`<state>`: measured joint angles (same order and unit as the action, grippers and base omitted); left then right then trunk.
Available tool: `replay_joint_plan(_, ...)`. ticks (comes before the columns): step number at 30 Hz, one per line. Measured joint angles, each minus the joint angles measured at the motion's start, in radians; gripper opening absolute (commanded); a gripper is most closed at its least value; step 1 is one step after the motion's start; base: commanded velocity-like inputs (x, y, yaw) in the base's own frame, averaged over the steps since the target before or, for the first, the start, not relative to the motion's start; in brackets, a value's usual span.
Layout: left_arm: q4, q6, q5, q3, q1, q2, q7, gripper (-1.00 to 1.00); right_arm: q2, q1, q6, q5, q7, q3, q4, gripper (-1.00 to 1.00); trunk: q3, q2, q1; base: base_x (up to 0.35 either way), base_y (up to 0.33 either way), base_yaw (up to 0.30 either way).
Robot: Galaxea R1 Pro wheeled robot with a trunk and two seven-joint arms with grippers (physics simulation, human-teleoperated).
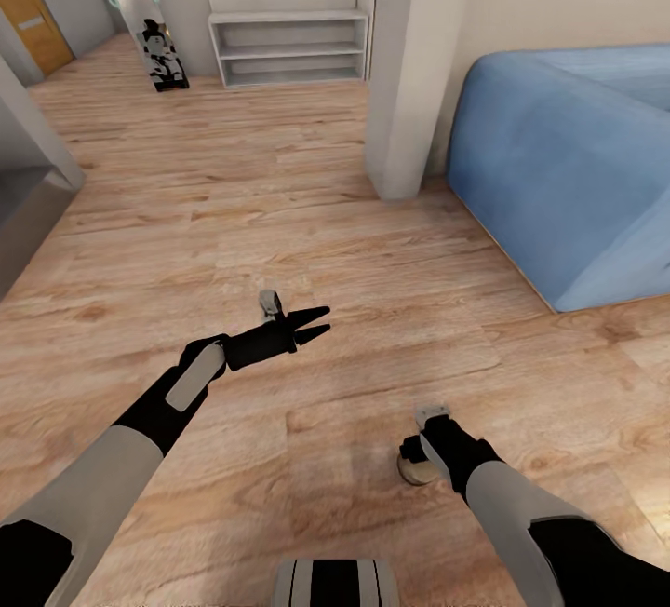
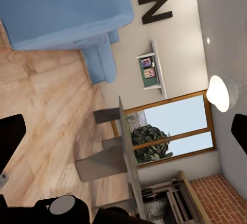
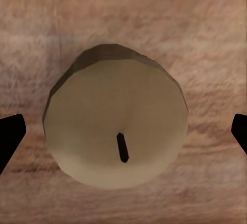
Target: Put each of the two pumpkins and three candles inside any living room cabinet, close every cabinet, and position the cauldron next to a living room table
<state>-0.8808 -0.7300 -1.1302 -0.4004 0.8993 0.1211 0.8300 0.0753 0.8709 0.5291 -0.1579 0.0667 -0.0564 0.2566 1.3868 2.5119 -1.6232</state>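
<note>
A stubby cream candle with a dark wick stands on the wooden floor. In the head view the candle peeks out from under my right wrist, near the bottom middle. My right gripper points straight down over it, open, with a black fingertip on either side and clear of the wax. My left gripper hovers open over bare floor, ahead and to the left of the candle, holding nothing. In the left wrist view its dark fingertips sit wide apart.
A blue sofa fills the right side, with a white pillar beside it. A low white shelf and a leaning mirror stand against the far wall. Grey furniture is at the left edge.
</note>
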Motion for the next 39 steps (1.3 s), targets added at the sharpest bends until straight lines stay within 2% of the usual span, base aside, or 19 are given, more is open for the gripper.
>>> replay_joint_plan(2, -0.001, 0.0, 0.0, 0.0, -0.001, 0.0, 0.0, 1.0, 0.0, 0.0, -0.011, 0.0, 0.008, 0.0, -0.011, 1.0, 0.008, 0.0, -0.001, 0.0, 0.0, 0.0)
replay_joint_plan(10, -0.001, 0.0, 0.0, 0.0, -0.003, 0.0, 0.0, 1.0, 0.001, 0.0, -0.024, -0.003, 0.01, 0.0, -0.023, 1.0, 0.008, 0.001, -0.001, 0.0, 0.0, 0.0)
replay_joint_plan(12, -0.001, 0.0, 0.0, 0.0, -0.003, 0.0, 0.001, 1.0, 0.001, 0.0, -0.024, -0.003, 0.01, 0.0, -0.023, 1.0, 0.015, 0.001, -0.002, 0.0, 0.0, 0.0)
replay_joint_plan(28, -0.001, 0.0, 0.0, 0.0, -0.003, 0.0, 0.0, 1.0, 0.001, 0.0, -0.026, -0.005, 0.01, -0.002, -0.023, 1.0, 0.016, 0.001, -0.002, 0.0, 0.0, 0.0)
replay_joint_plan(31, -0.002, 0.0, 0.0, 0.0, -0.004, 0.0, 0.0, 1.0, 0.001, 0.0, -0.026, -0.005, 0.01, -0.002, -0.023, 1.0, 0.027, 0.002, -0.003, 0.0, 0.0, 0.0)
replay_joint_plan(39, -0.002, 0.0, 0.0, 0.0, -0.004, 0.0, 0.0, 1.0, 0.002, 0.0, -0.026, -0.005, 0.01, -0.002, -0.023, 1.0, 0.031, 0.002, -0.004, 0.0, 0.0, 0.0)
